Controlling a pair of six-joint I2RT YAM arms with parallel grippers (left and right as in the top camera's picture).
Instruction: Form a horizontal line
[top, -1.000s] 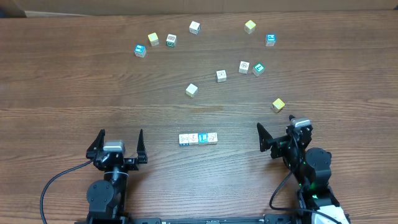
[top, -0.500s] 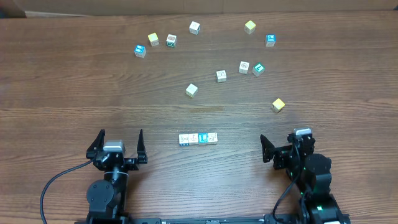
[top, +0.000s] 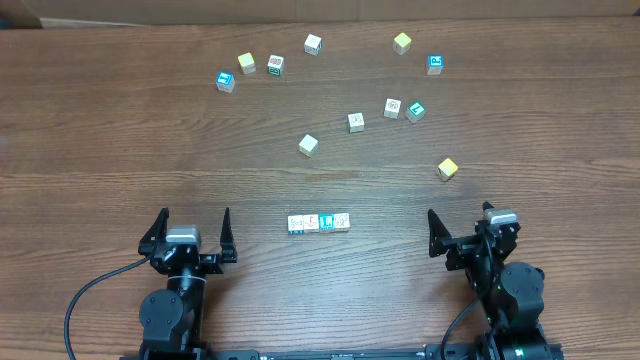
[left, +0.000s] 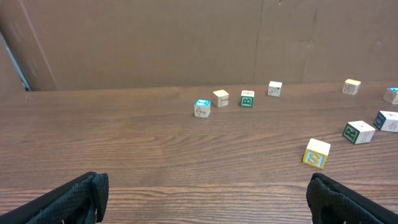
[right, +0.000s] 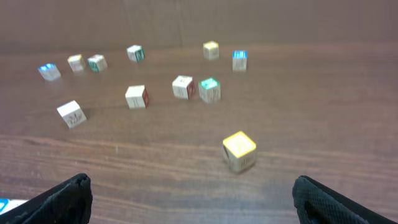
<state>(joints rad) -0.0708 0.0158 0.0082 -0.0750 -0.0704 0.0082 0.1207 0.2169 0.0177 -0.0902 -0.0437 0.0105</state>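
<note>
The horizontal line (top: 319, 222) is a straight row of small touching letter cubes on the table near the front middle, in the overhead view; a bit of its end shows at the right wrist view's lower left corner (right: 3, 204). My left gripper (top: 190, 232) is open and empty, left of the row and apart from it. My right gripper (top: 462, 226) is open and empty, right of the row. In both wrist views the fingertips stand far apart over bare wood, in the left wrist view (left: 205, 196) and the right wrist view (right: 189, 196).
Several loose cubes lie scattered across the far half of the table. A yellow cube (top: 447, 168) sits nearest my right gripper and shows in the right wrist view (right: 239, 149). Another pale cube (top: 308, 145) lies behind the row. A cardboard wall (left: 186, 43) stands at the back.
My right arm has drawn back toward the front edge and a little to the right, still open. The left arm and the cubes have not moved.
</note>
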